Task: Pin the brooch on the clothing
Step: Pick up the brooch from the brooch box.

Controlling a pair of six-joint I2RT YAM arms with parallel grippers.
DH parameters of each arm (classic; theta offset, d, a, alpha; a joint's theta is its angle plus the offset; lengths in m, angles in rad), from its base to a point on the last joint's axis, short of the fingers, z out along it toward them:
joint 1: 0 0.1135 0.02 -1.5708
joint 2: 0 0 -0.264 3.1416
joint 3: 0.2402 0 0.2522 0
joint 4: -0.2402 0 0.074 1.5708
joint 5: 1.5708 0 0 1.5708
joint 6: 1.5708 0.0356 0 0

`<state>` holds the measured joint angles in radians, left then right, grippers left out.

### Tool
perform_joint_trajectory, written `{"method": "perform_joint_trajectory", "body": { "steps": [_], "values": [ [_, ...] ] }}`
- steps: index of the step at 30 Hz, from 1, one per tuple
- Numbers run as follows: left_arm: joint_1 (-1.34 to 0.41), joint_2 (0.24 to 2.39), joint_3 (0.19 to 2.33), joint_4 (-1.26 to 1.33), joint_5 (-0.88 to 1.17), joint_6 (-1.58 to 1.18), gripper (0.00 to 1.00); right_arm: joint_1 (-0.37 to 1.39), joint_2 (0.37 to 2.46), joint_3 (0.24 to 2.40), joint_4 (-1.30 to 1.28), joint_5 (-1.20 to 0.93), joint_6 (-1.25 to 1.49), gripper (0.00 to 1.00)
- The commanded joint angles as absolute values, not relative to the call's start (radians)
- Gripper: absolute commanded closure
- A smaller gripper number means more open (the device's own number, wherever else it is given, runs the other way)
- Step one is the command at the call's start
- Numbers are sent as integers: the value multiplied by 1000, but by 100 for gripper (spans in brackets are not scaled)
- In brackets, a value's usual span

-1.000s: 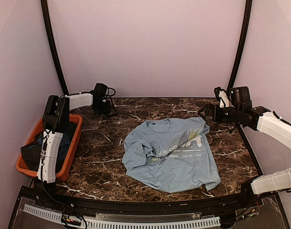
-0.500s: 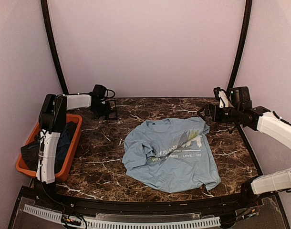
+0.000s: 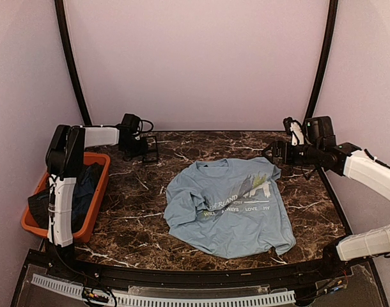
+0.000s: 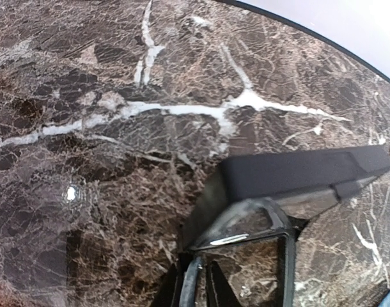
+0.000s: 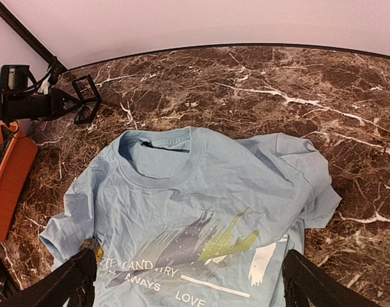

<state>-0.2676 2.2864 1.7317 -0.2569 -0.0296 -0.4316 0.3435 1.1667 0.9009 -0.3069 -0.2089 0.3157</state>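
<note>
- The shirt [image 3: 230, 211], light blue with white lettering on the chest, lies rumpled in the middle of the brown marble counter [image 3: 137, 204]. Its collar points toward the far wall.
- The brooch [image 5: 91, 245] shows in the right wrist view as a tiny dark bronze spot. It lies on the shirt by one sleeve, to the side of the lettering. Whether it is pinned or only lying there cannot be told.
- The right hand [image 3: 276, 152] hovers above the far right corner of the shirt with its fingers spread wide and nothing between them. In its own view one finger [image 5: 77, 281] is just beside the brooch, and the other stands well apart on the opposite side of the print.
- The left hand [image 3: 139, 147] is stretched out to the far left corner of the counter, well apart from the shirt.
- Its fingers [image 4: 190, 284] are pressed close together and pinch the edge of a small square case [image 4: 291, 173] with a black frame. The case is tilted up on the counter.
- An orange bin [image 3: 100, 188] stands at the left edge of the counter with dark clothes [image 3: 86, 185] inside.
</note>
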Motion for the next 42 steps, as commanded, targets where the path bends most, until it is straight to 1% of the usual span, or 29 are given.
{"method": "perform_joint_trajectory", "body": {
  "steps": [1,4,6,7,8,9,16,20,25,29,32,36,38,40,42],
  "values": [
    [-273,2187,1705,-228,-3,-445,86,366,1168,914,-299,-197,319,1],
    [-273,2169,1699,-223,-3,-442,87,376,1174,920,-299,-197,316,1],
    [-273,2166,1698,-222,12,-440,92,384,1176,925,-299,-193,318,1],
    [-273,2166,1694,-222,21,-438,94,386,1177,927,-300,-191,318,1],
    [-273,2166,1690,-220,28,-437,98,388,1178,930,-302,-189,319,1],
    [-273,2167,1679,-213,34,-436,98,391,1179,932,-303,-188,319,1],
    [-272,2168,1611,-169,58,-438,99,402,1176,936,-308,-181,325,1],
    [-272,2156,1588,-133,108,-454,99,411,1177,946,-307,-196,318,1],
    [-279,2048,1490,-39,207,-501,99,440,1162,947,-267,-203,242,1],
    [-281,1920,1365,69,280,-561,99,464,1110,913,-182,-206,162,1],
    [-283,1815,1261,162,353,-680,99,495,1033,854,-69,-212,66,1],
    [-327,1685,1185,164,309,-851,99,550,928,728,199,-204,-69,1],
    [-366,1629,1196,103,249,-890,99,592,928,707,265,-209,-158,1],
    [-406,1591,1206,80,231,-943,99,657,963,718,284,-210,-282,1],
    [-453,1561,1194,97,233,-1019,99,751,1027,757,271,-141,-426,1]
  ]
}}
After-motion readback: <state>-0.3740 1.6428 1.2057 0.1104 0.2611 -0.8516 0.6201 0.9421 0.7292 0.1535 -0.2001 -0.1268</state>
